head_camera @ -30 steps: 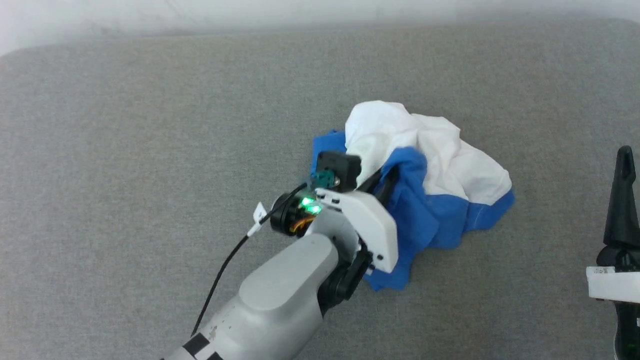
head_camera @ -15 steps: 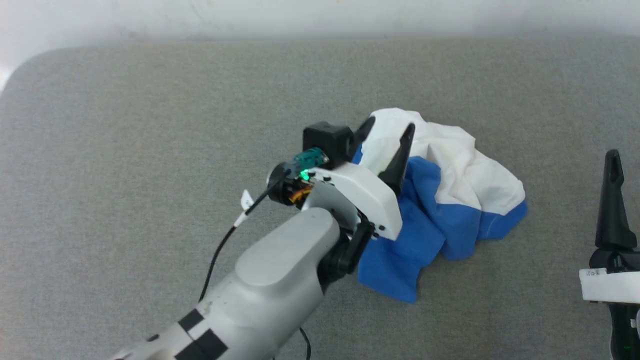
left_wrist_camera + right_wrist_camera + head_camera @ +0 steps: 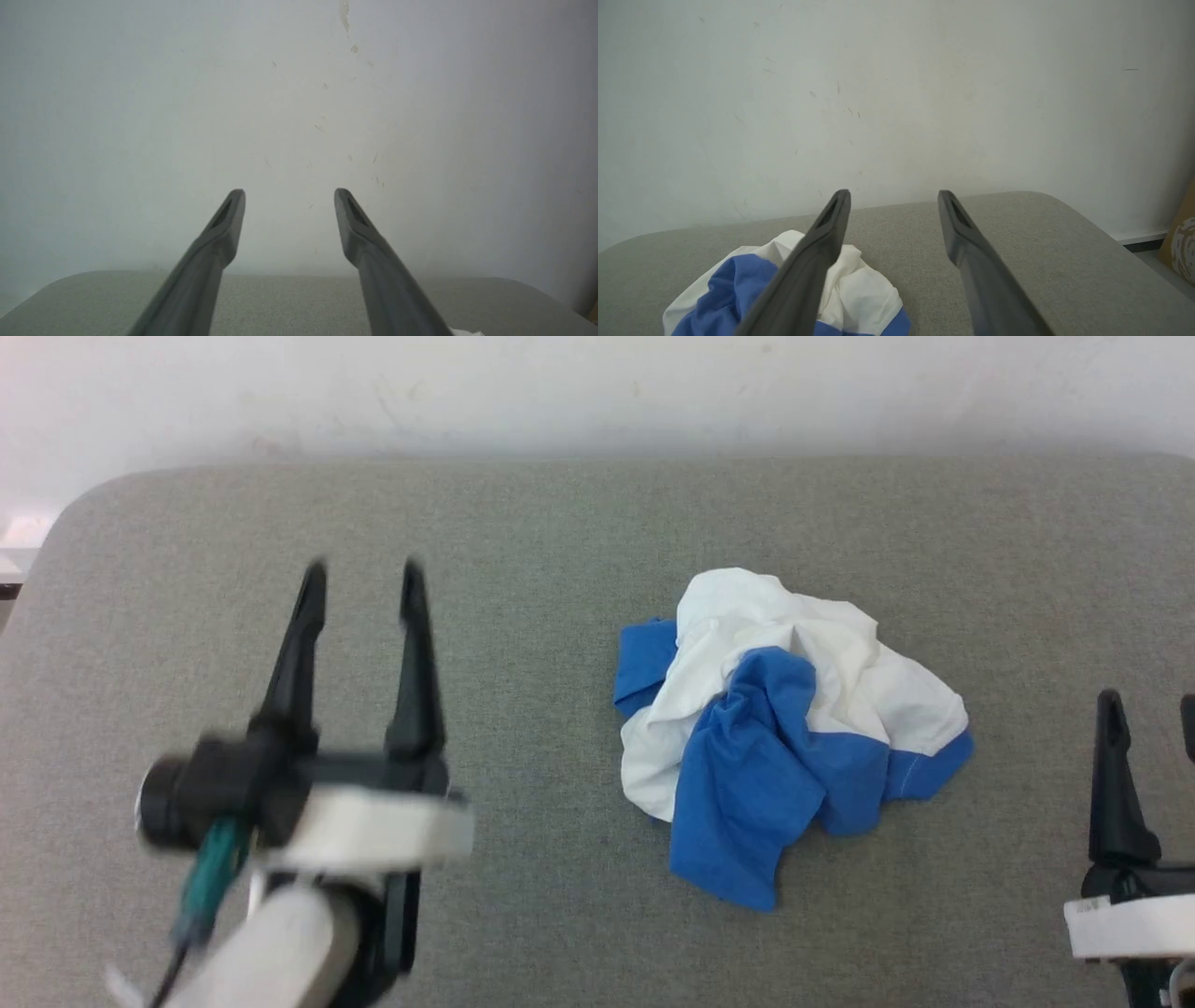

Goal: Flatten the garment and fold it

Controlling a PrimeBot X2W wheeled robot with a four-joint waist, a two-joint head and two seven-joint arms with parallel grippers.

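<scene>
**Op:** Status, left side first.
**Eng:** Your left gripper [image 3: 363,571] is spread wide with nothing between the fingers. It's blurred in the head view, above the near-left part of the grey padded top [image 3: 560,513], fingers pointing at the far edge. Its wrist view shows both fingers apart against the white wall [image 3: 299,93].
**Op:** Right side?
**Eng:** Your right gripper [image 3: 1150,700] is also wide apart and empty, at the near-right edge of the top. The head view cuts off one finger, but the right wrist view shows the full gap.
**Op:** And the garment [image 3: 775,737]?
**Eng:** Crumpled heap on the top, right of centre, roughly midway between the near and far edges. White body is bunched toward the far side. Blue fabric drapes over the front and trails toward the near edge. Not flattened, not folded. It lies between your grippers and touches neither: well apart from the left, nearer the right. In the right wrist view it sits partly behind that gripper's left-hand finger.
**Op:** Anything else?
**Eng:** Tan patterned thing [image 3: 1181,238] past the top's right corner. Can't tell what it is.
</scene>
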